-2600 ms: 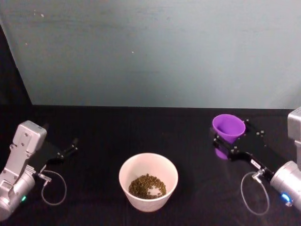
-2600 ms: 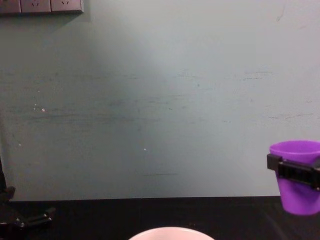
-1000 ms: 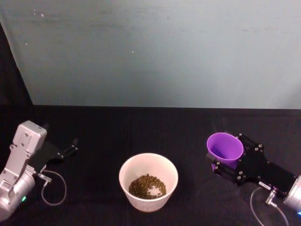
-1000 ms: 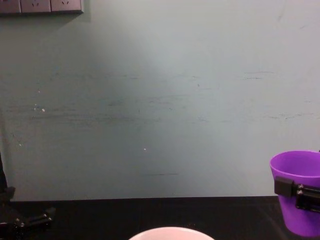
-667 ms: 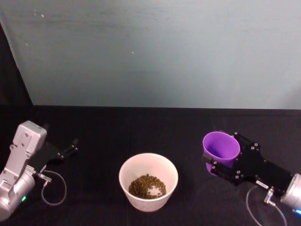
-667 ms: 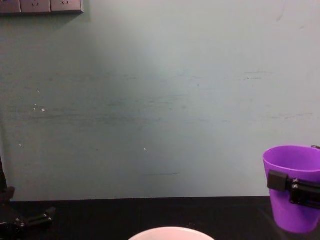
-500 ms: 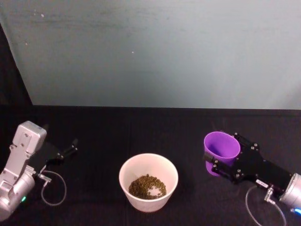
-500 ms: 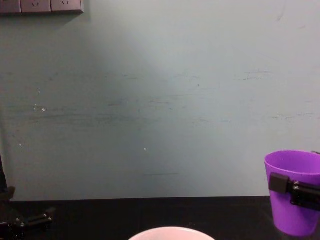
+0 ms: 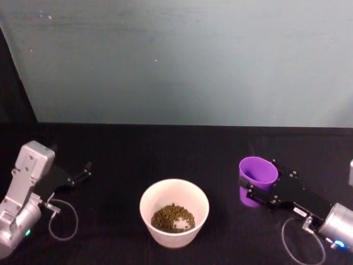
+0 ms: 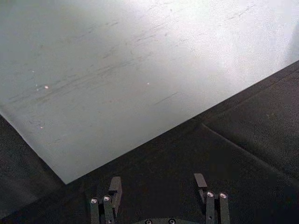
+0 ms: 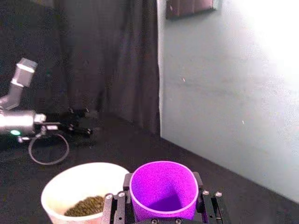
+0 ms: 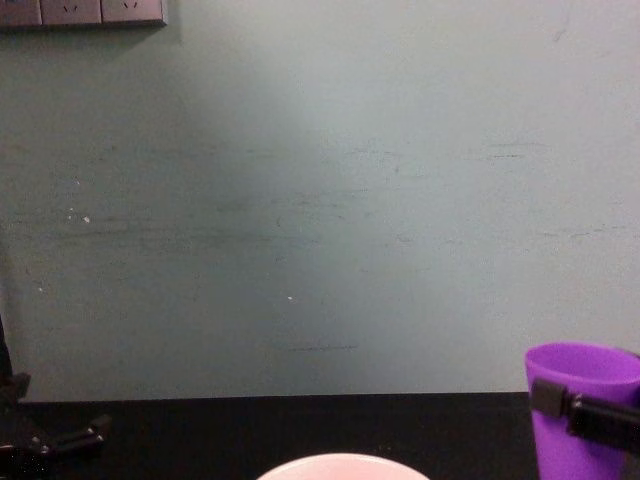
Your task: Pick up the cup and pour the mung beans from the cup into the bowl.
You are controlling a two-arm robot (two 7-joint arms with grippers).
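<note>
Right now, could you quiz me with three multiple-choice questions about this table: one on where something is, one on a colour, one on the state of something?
1. Where is the cup relative to the bowl?
A. On the robot's right of it
B. Inside it
C. On the robot's left of it

2. What colour is the cup?
A. Green
B. Purple
C. Yellow

3. What is the state of the cup?
A. Lying on its side, untouched
B. Upside down over the bowl
C. Upright, held between the jaws of the right gripper

Answers:
1. A, since the head view shows the cup to the right of the bowl.
2. B, as its wall is bright purple.
3. C, because the right wrist view shows its mouth facing up with a jaw on each side. The left gripper stays parked, open, at the far left.
</note>
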